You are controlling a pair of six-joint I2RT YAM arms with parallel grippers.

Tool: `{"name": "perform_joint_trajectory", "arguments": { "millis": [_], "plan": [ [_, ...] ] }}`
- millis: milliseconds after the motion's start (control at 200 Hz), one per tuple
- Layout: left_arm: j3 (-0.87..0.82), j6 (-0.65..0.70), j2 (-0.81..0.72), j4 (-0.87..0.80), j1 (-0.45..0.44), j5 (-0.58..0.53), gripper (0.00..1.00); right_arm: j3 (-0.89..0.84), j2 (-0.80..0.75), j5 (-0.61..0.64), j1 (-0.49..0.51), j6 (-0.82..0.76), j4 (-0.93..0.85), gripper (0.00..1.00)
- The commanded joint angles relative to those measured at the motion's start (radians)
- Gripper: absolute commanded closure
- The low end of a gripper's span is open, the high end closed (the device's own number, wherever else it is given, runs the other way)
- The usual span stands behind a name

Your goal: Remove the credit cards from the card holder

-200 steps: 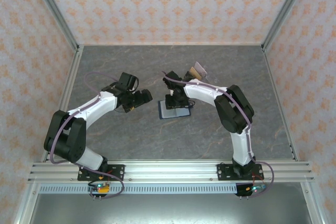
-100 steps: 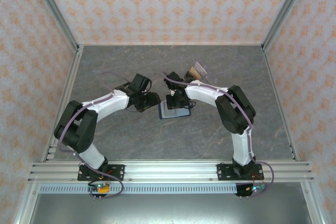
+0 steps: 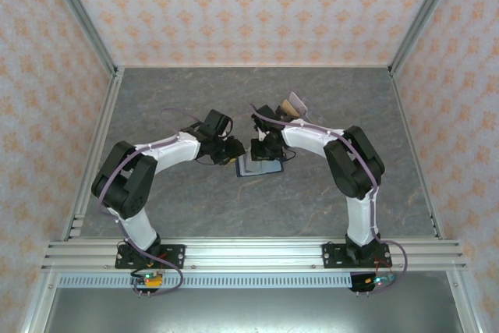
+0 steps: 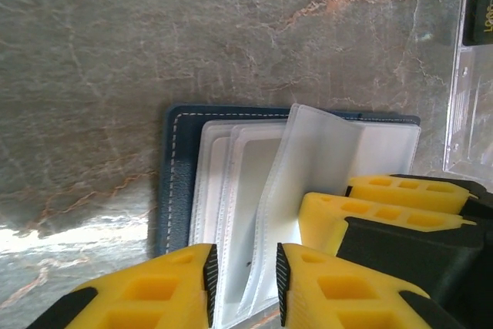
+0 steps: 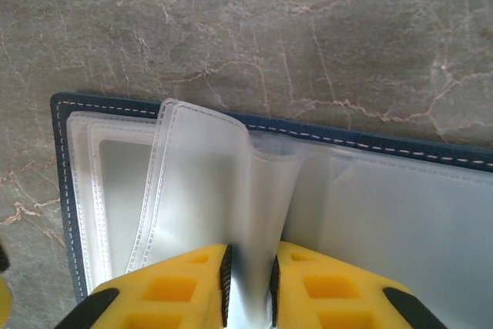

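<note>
The card holder (image 3: 262,168) lies open on the grey table, its navy cover (image 4: 176,167) lined with clear sleeves (image 4: 239,182). My right gripper (image 5: 248,283) is shut on one sleeve (image 5: 266,190), which it lifts into a curl. My left gripper (image 4: 245,283) sits at the holder's left edge. Its jaws are narrow but open, and they straddle the free edges of the sleeves. The right gripper's fingers (image 4: 362,209) stand just beside it. Both grippers meet over the holder, the left gripper (image 3: 233,154) and the right gripper (image 3: 263,150). Loose credit cards (image 3: 294,104) lie behind the right arm, one brown-orange, one pale.
A see-through card (image 4: 464,113) and a dark one (image 4: 481,5) lie on the table just beyond the holder. Metal rails (image 3: 101,138) and patterned walls enclose the table. There is open marble surface (image 3: 257,208) in front of the holder.
My left arm has swung right to the holder's edge and its jaws have narrowed around the sleeves. The right gripper has tightened on its sleeve without shifting much.
</note>
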Motion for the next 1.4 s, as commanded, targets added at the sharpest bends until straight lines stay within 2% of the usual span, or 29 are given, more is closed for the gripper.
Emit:
{"name": "perform_joint_trajectory", "arguments": {
  "millis": [0, 535, 941, 1091, 1201, 1291, 1396],
  "plan": [
    [0.030, -0.006, 0.028, 0.030, -0.020, 0.026, 0.72, -0.040, 0.018, 0.026, -0.012, 0.013, -0.003, 0.79],
    [-0.033, -0.014, 0.052, 0.065, -0.042, 0.038, 0.73, -0.052, 0.021, -0.004, -0.029, 0.021, 0.018, 0.82],
    [-0.036, 0.003, 0.077, 0.118, -0.055, 0.107, 0.72, -0.059, 0.027, -0.030, -0.040, 0.036, 0.034, 0.81],
    [-0.036, 0.015, 0.083, 0.115, -0.059, 0.115, 0.72, -0.065, 0.026, -0.044, -0.048, 0.048, 0.046, 0.78],
    [-0.042, 0.014, 0.081, 0.129, -0.058, 0.124, 0.73, -0.081, 0.009, -0.063, -0.052, 0.049, 0.071, 0.73],
    [-0.042, 0.020, 0.074, 0.111, -0.059, 0.100, 0.76, -0.125, -0.038, -0.052, -0.051, 0.053, 0.133, 0.66],
    [-0.043, 0.025, 0.071, 0.109, -0.058, 0.087, 0.77, -0.176, -0.110, -0.041, -0.052, 0.052, 0.202, 0.64]
  ]
}}
